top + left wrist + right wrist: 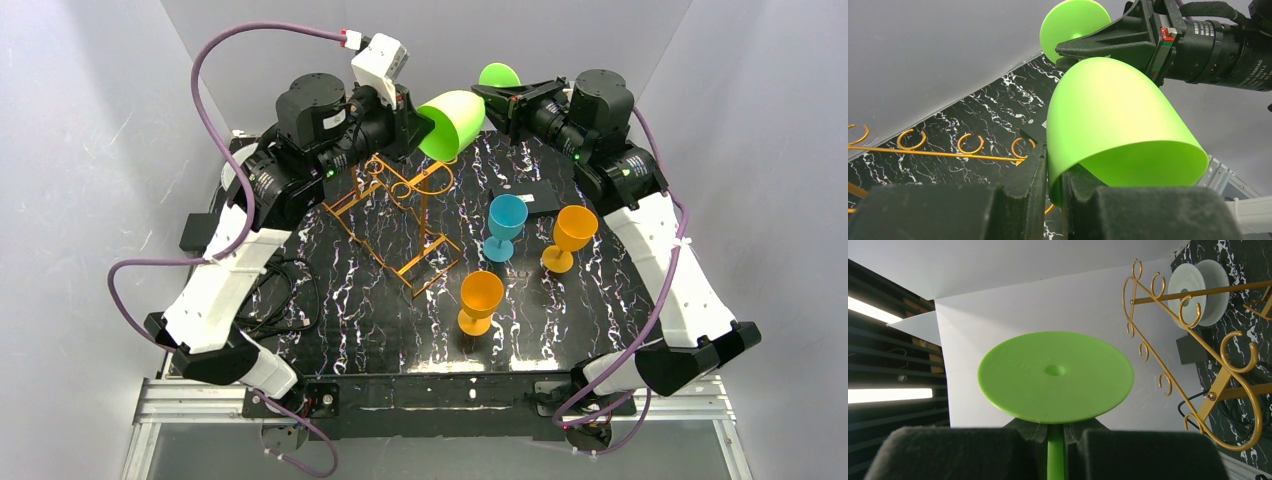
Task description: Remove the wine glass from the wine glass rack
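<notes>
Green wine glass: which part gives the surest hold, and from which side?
Grip the green wine glass by its stem, beside the foot disc, side-on, as the right gripper has it: thin, straight, and the disc blocks slipping. The left gripper only pinches the smooth bowl rim.

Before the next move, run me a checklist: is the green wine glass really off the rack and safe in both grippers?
1. Stem of the green wine glass clamped in the right gripper: ok.
2. Bowl rim pinched by the left gripper: ok.
3. Glass apart from the wine glass rack: ok.
4. The blue wine glass and orange wine glasses upright, away from it: ok.
5. Grip firm enough to let one side go: cannot tell.
</notes>
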`<state>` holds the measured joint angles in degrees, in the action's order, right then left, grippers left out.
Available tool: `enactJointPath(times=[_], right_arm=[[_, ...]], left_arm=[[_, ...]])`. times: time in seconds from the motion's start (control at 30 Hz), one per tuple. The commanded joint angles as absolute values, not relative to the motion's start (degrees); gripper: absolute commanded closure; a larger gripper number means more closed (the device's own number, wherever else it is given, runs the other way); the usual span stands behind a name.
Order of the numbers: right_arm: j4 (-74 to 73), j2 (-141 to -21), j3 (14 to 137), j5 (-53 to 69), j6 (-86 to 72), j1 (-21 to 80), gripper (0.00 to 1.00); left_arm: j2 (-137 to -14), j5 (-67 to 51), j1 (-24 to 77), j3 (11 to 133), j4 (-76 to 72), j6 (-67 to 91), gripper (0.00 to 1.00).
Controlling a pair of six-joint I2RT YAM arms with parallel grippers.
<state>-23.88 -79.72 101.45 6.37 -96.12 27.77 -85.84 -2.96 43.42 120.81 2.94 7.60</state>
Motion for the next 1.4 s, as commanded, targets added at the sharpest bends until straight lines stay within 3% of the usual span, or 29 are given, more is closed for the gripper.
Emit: enactJointPath(times=[0.0,0.4,0.53,0.6,0.83,1.37], right_arm=[[-21.1,-78.6,100.7,8.8,-97.1,28.4,0.84],[-18.8,-78.0,99.0,10.9,-96.5,28.4,0.48],[-16.1,-77.5,98.3,11.7,-96.3,28.4,0.29],[-15.4,-77.3,98.1,12.1,-96.2,28.4,0.24],[-14.4,-76.5,97.4,12.0,-93.9,28.4,0.18],[-15.6,-73.3,99.2,5.8,-77.6,28.4,0.17]], left_arm=[[-84.9,-3.7,45.7,123.1,-1.6,6.5,1.00],[-83.5,1.9,46.6,123.0,-1.4,3.7,1.00],[-83.0,3.8,46.7,122.2,-1.3,2.1,1.00],[-82.7,4.7,46.7,122.1,-1.2,1.1,1.00],[-82.0,9.8,46.7,124.1,1.4,-2.1,1.00],[-71.3,16.6,46.7,125.2,16.4,-0.5,1.00]])
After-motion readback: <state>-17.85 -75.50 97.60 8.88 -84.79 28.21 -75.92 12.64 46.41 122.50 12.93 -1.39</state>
